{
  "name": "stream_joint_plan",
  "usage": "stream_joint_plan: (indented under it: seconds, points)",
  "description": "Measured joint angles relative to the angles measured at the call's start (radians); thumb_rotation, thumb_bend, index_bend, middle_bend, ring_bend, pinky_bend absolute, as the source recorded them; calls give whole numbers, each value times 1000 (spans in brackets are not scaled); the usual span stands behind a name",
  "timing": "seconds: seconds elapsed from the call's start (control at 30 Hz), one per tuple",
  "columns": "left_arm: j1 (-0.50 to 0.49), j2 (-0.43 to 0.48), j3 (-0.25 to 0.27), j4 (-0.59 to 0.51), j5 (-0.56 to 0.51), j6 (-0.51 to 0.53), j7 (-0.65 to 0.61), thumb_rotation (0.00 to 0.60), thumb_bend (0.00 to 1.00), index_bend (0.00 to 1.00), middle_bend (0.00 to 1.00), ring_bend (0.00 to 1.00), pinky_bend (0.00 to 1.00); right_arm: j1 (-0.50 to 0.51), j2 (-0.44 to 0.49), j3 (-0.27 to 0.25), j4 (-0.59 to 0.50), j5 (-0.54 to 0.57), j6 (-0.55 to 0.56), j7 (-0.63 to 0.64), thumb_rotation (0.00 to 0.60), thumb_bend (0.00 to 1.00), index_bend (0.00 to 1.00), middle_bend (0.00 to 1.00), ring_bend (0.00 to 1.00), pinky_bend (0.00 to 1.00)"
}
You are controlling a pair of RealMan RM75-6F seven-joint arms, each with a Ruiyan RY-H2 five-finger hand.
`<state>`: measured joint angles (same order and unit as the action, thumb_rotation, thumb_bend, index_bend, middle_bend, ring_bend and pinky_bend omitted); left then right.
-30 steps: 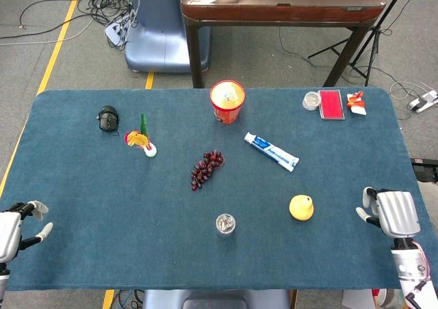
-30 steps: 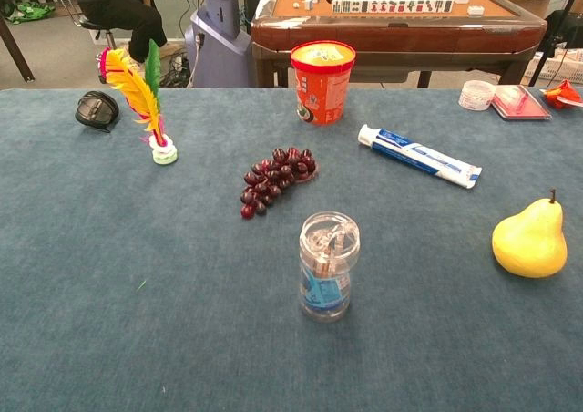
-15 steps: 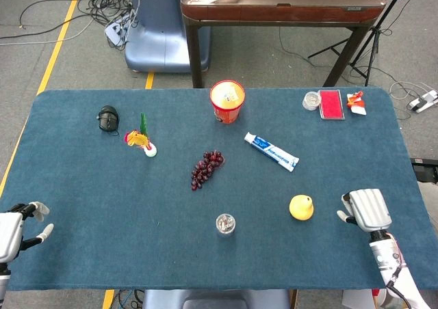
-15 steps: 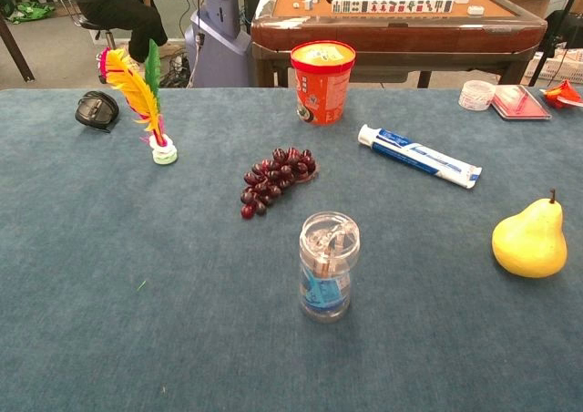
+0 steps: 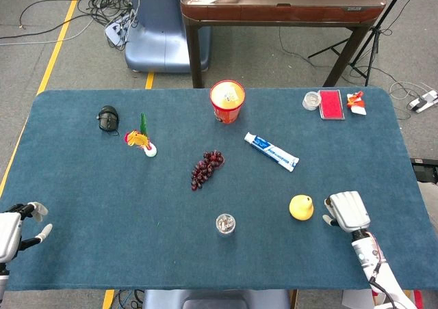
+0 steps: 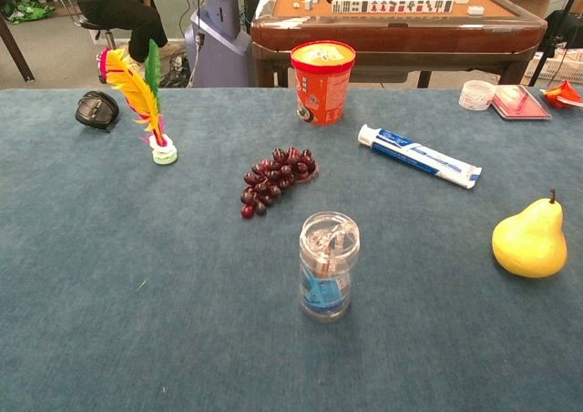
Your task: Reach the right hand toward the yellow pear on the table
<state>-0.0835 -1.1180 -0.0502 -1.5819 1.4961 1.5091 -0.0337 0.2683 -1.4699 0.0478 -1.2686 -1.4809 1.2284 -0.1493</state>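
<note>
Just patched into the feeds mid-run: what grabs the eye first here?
The yellow pear stands out on the blue table, near its right front, with the right hand close beside it, apparently not touching. Mid-table lie dark grapes and a clear jar.

pear (image 5: 301,207), grapes (image 5: 206,169) on blue table (image 5: 82,186)

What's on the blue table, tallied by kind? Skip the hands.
Food, 3: yellow pear, grapes, noodle cup
Toiletries, 1: toothpaste tube
Containers, 3: clear jar, small round tub, red case
Other, 3: mouse, shuttlecock, red wrapper
Total: 10
</note>
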Motion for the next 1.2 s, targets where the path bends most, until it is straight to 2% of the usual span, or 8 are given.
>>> stream_joint_plan:
  seconds: [0.97,1.2]
  points:
    - [-3,12,2,-12,-12,-22,1,600,259,520,573,490,663,145,-90,53,4,23,-96,-107,600,0,1000,1000,1000,1000]
    - [-2,13,3,-13,-9,-19,-1,600,259,520,573,490,663,188,-118,82,-2,39,-113,-150,600,0,1000,1000,1000,1000]
